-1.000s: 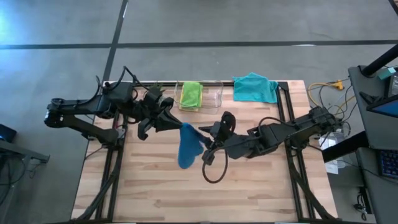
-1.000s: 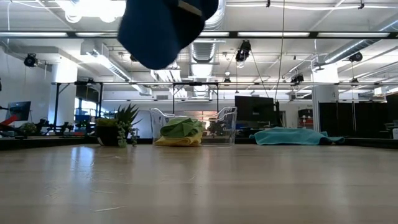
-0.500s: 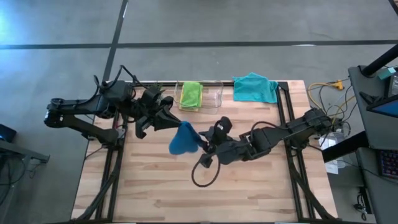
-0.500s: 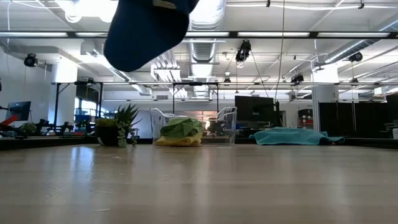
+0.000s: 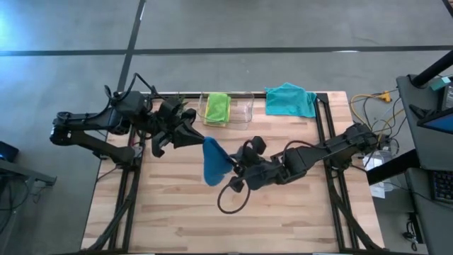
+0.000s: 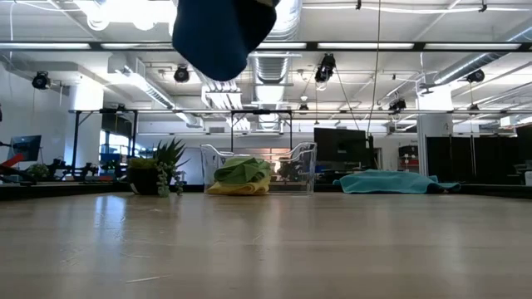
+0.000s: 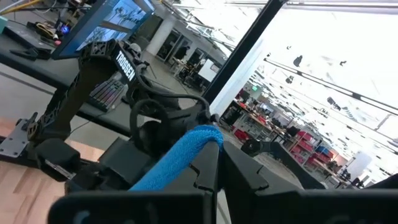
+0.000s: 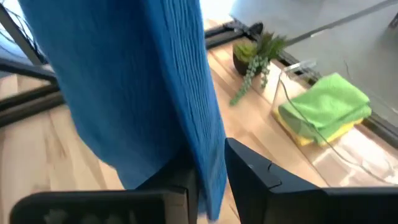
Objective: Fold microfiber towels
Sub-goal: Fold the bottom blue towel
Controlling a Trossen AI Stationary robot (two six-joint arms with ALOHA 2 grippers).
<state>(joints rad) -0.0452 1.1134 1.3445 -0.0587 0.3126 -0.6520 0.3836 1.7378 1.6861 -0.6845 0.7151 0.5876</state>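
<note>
Dark blue towel (image 5: 213,161) is off the table, hanging in the air over the table's middle, bunched into a drooping fold. In the low view it shows only as a dark rounded mass (image 6: 221,33) at the upper edge, well above the wood.

Left gripper (image 5: 199,139) holds the towel's far upper corner; fingers pressed together on the cloth, and the left wrist view shows a rolled blue edge (image 7: 177,158) running between its dark fingers (image 7: 245,180).

Right gripper (image 5: 233,168) is at the towel's right side, touching it. In the right wrist view the ribbed blue cloth (image 8: 149,81) drops down between its two fingers (image 8: 252,168), which sit narrowly apart with the fabric in the slot. Whether they actually clamp it cannot be told.

Lime green towel (image 5: 217,108), folded, lies on top of the yellow towel (image 8: 323,134) inside the clear plastic bin (image 5: 244,108) at the far edge of the table, left of centre. Teal towel (image 5: 291,99) lies loosely crumpled at the far right, just beside the bin.

Small potted plant (image 6: 160,170) stands to the left of the bin at the far edge.

Wooden table (image 5: 177,212): near half bare.
</note>
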